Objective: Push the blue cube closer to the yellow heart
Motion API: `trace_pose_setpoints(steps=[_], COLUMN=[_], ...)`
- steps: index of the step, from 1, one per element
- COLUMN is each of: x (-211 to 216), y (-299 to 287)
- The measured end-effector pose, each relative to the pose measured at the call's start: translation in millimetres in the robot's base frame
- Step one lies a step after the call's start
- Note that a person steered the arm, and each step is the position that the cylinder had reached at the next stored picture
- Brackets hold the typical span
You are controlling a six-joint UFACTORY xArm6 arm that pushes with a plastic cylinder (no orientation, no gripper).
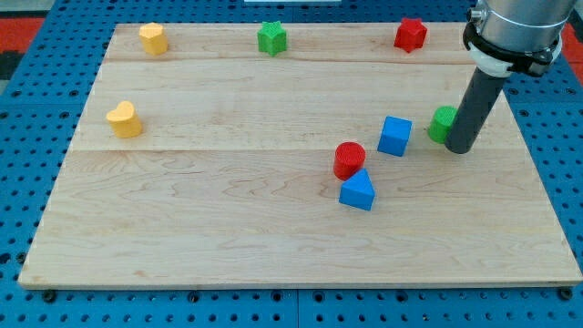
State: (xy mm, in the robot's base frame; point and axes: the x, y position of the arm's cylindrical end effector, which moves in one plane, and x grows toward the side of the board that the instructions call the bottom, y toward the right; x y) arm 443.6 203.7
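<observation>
The wooden desk (273, 246) fills most of my view, pale planks lying on a blue pegboard (27, 100). Next in size is my arm's rod (475, 105), dark and upright, coming down from the grey housing at the view's top right. My tip (459, 148) sits on the desk at the view's right, just beside the green block (442, 123), which is partly hidden behind the rod, so I cannot tell its shape or whether the two touch. There are no fingers on this rig, so nothing is held; the rod simply stands on the wood.

The blue cube (394, 136) lies to the left of my tip, near it but apart, with the green block between them in the view. Lower and further left is a blue wedge-like block (357, 190), and the red cylinder (349, 159) stands touching or just beside its upper edge.

The yellow heart (124, 119) rests near the desk's left edge, well apart from the blue cube, most of the desk's width between them. A second yellow block (153, 38), this one hexagonal, sits at the top left. Along the top edge I also see a green star-like block (271, 38) in the middle and a red star-like block (411, 35) towards the right.
</observation>
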Motion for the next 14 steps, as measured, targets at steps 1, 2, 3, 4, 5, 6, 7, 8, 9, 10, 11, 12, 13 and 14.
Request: trace_pose_setpoints(steps=[1, 2, 3, 4, 5, 6, 7, 8, 9, 10, 11, 12, 13, 14], x=[0, 0, -1, -6, -9, -19, -19, -26, -55, -60, -24, 4, -23, -51], y=[-2, -4, -27, -112, -175, -213, -153, -102, -115, -172, -265, -334, -326, -322])
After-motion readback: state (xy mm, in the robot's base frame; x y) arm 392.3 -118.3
